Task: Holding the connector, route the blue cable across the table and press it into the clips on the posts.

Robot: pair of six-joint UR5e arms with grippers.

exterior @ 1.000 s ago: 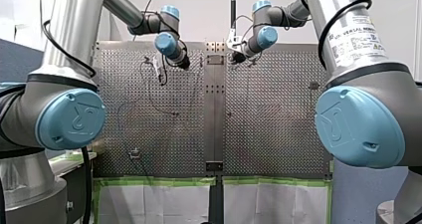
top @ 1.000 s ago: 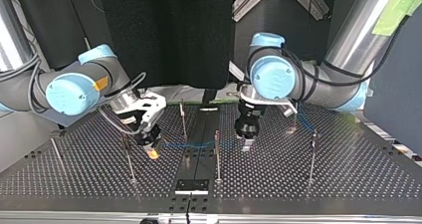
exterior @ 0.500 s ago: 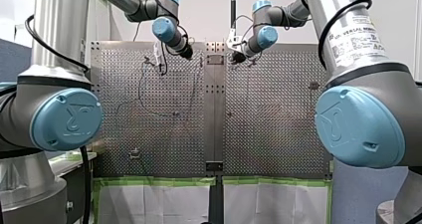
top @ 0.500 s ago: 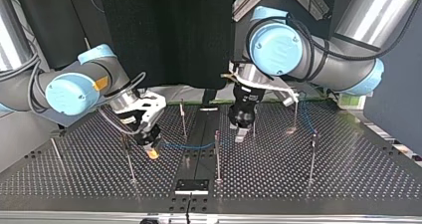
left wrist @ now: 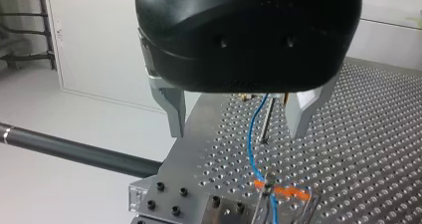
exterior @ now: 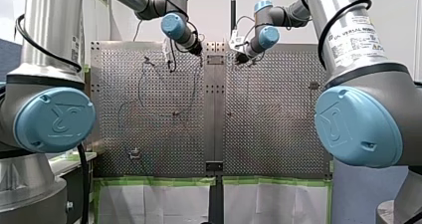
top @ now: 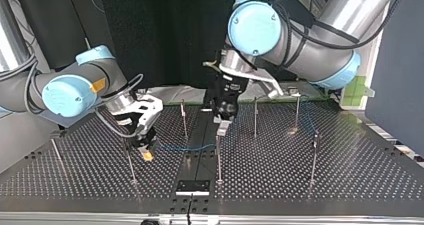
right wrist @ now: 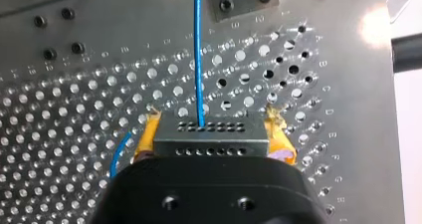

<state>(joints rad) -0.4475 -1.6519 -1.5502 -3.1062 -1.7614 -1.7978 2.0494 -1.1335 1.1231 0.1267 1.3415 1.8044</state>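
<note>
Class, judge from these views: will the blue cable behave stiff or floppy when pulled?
Probably floppy: the blue cable sags in a curve away from the connector. Likely light too, being far thinner than that connector.

This is looking like a robotics lab: two industrial arms (exterior: 358,124) are reaching over a perforated metal desk (top: 350,175) with thin posts (top: 218,157) standing in it. Green tape (exterior: 159,180) is edging the desk, and a black curtain (top: 165,35) is hanging behind.
</note>
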